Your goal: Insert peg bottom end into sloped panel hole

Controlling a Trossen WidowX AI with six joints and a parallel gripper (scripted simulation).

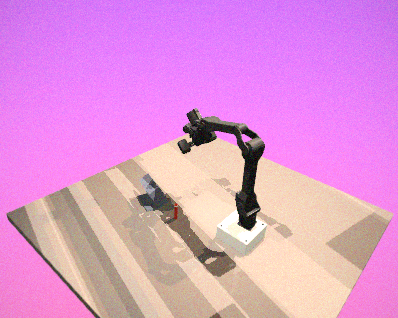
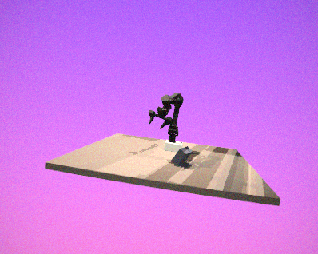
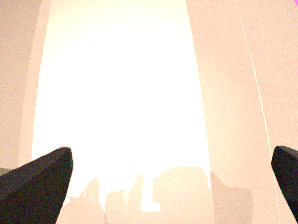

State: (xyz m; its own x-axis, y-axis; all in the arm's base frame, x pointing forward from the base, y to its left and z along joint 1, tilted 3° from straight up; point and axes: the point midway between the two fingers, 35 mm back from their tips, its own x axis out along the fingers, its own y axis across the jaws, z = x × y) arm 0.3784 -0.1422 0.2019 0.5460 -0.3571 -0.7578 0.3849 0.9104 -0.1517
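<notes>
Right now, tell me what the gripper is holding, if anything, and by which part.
Nothing is held: the gripper is open, and the red peg stands on the table away from it.

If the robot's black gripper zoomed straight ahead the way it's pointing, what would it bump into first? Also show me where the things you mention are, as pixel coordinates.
Probably the tan tabletop (image 1: 292, 185) (image 2: 109, 160) (image 3: 230, 100): the open black gripper (image 1: 189, 142) (image 2: 157, 121) (image 3: 174, 157) points down at it, and the wrist view shows nothing else ahead. How far down is hard to tell.
</notes>
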